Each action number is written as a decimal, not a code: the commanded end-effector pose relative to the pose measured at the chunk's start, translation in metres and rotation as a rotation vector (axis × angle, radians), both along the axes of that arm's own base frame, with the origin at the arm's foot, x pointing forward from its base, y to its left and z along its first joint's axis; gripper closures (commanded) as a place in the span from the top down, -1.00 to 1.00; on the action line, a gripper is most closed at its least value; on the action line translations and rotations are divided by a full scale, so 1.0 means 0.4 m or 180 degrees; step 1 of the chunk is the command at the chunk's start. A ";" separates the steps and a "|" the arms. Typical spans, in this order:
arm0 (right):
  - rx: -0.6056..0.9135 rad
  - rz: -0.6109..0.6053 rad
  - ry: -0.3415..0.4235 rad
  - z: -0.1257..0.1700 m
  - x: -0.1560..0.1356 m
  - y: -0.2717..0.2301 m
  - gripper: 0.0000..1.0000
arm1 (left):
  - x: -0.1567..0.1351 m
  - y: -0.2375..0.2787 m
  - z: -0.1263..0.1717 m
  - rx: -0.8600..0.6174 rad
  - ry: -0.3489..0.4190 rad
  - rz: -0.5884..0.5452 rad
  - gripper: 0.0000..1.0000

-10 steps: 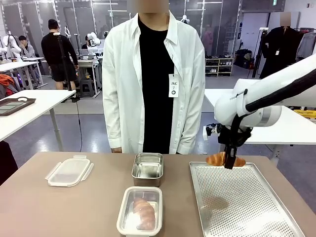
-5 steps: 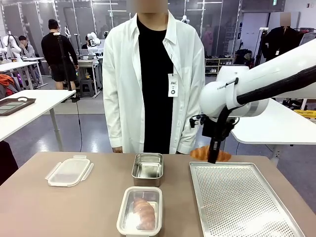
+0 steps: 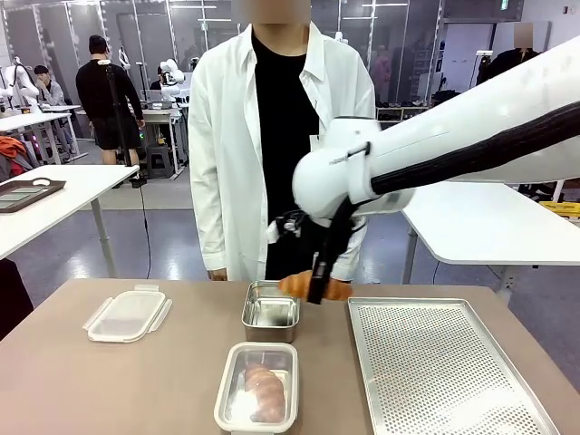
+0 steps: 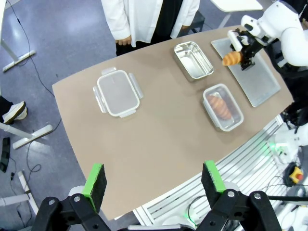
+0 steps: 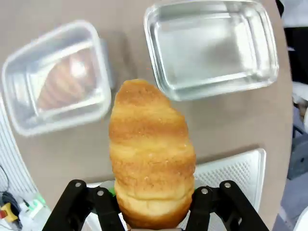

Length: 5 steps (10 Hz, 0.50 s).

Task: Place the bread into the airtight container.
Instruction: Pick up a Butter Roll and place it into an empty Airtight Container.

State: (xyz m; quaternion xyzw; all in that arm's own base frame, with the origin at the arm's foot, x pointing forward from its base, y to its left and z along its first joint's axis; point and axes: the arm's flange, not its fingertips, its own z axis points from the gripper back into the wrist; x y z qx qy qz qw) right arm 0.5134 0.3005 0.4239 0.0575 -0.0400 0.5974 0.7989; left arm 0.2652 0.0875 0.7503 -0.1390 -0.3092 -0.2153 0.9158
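R pincer (image 3: 316, 290): clamped on bread (image 3: 292, 285).
L pincer (image 4: 153, 180): gaped open.
Risk: bread might've dropped early, hit steel box (image 3: 270, 333) rim, rolled off.

Bright, even light from ceiling strip lights (image 3: 204, 7); soft shadows. Glare pales the perforated metal tray (image 3: 444, 362). Wide-angle wrist views bow the brown table (image 4: 159, 139) at its edges. Behind the sharp golden croissant (image 5: 151, 159), the rectangular steel container (image 5: 211, 45) looks soft.

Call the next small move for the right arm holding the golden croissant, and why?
Probably shift slightly to the robot's left, then lower. The right gripper is shut on the golden croissant, which hangs raised by the right rim of the empty rectangular steel container, short of its middle.
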 end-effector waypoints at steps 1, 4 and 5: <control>-0.0106 -0.0057 0.0032 -0.020 0.051 0.093 -0.65 | -0.002 -0.001 0.001 -0.0004 -0.0015 -0.0052 1.00; -0.0090 -0.0021 -0.0055 -0.071 0.071 0.168 -0.65 | -0.002 -0.001 0.001 -0.0004 -0.0015 -0.0052 1.00; -0.0086 0.0019 -0.0044 -0.076 0.074 0.161 -0.65 | -0.002 -0.001 0.001 -0.0004 -0.0015 -0.0052 1.00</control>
